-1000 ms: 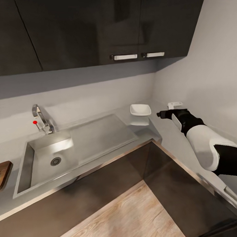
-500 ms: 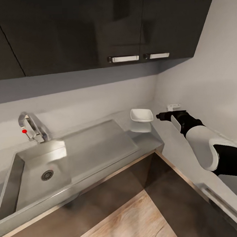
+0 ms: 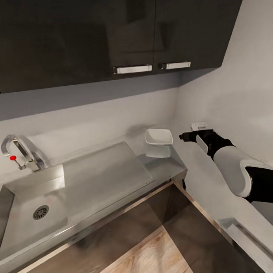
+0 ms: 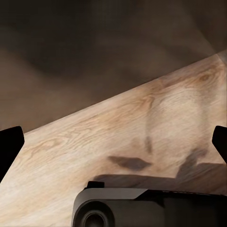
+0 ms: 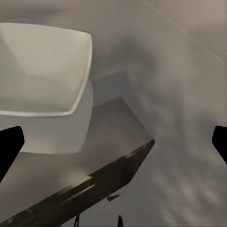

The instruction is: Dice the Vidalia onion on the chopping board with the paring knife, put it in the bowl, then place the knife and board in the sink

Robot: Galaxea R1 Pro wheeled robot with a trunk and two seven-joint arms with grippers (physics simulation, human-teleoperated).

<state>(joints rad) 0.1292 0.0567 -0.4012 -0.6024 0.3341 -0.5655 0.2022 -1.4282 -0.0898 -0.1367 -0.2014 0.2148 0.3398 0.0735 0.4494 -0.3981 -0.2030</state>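
Observation:
The white squarish bowl [image 3: 158,136] stands at the grey countertop's [image 3: 167,167] back corner with a pale reflection under it, and nothing shows inside it [image 5: 42,71]. My right gripper [image 3: 184,137] hovers just right of the bowl, at about its height. Its fingers stand wide apart in the right wrist view [image 5: 113,142]. The steel sink [image 3: 21,231] with drain [image 3: 40,212] and chrome tap [image 3: 19,153] lies at the left and holds nothing visible. My left gripper [image 4: 113,144] is open over wooden floor. Onion, chopping board and paring knife are out of view.
The drainboard [image 3: 102,175] spans between basin and bowl. Dark wall cabinets [image 3: 109,31] hang overhead. A small white box [image 3: 199,125] sits behind my right gripper. The counter turns along the right wall [image 3: 234,227]. A dark pointed wedge [image 5: 94,187] that I cannot identify crosses the right wrist view.
The head view has swung right: the sink slid toward the left edge and the board's corner dropped out of frame. My right gripper stays beside the bowl.

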